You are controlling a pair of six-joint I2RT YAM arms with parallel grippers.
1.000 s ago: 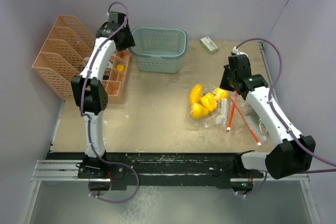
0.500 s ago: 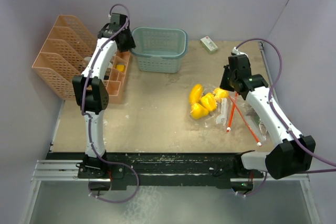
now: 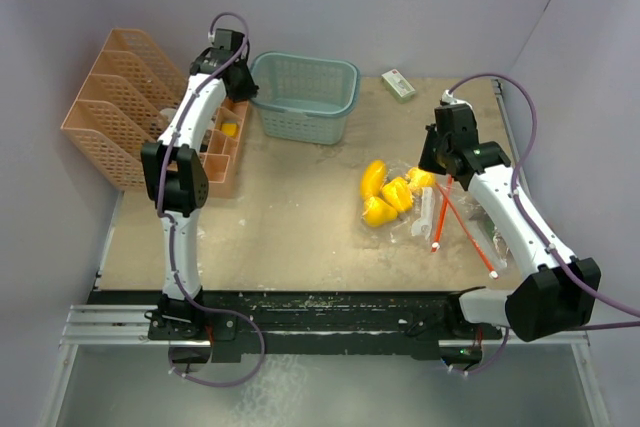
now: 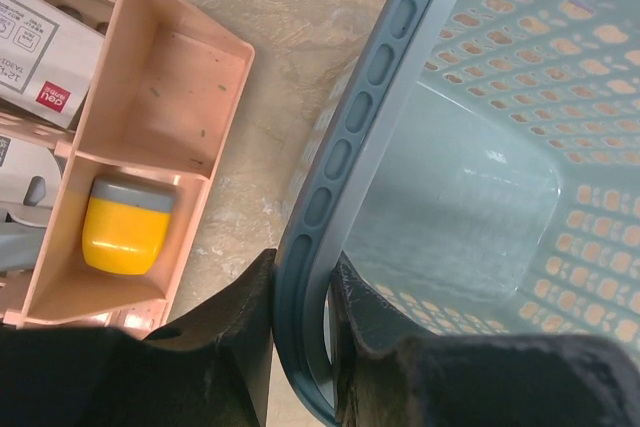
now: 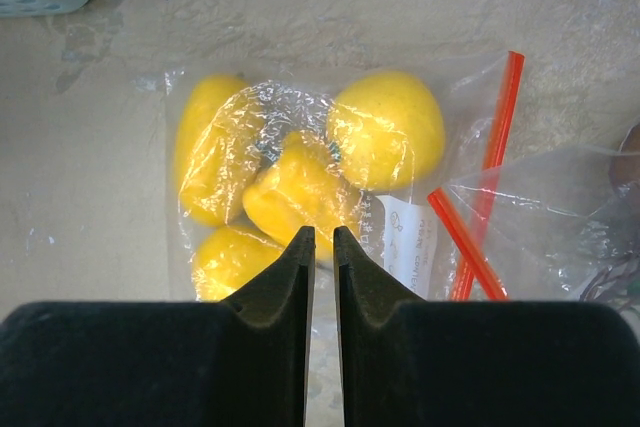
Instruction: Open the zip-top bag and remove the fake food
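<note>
The left claw (image 4: 302,259) straddles the rim of the teal basket (image 4: 372,97), one finger outside and one inside, both pressed against it. The right claw (image 5: 318,233) hangs over the clear bag (image 5: 300,102) with its fingers almost together and nothing seen between them. The yellow fake food (image 5: 385,132) lies inside that bag on the worktop (image 5: 300,7).
</note>
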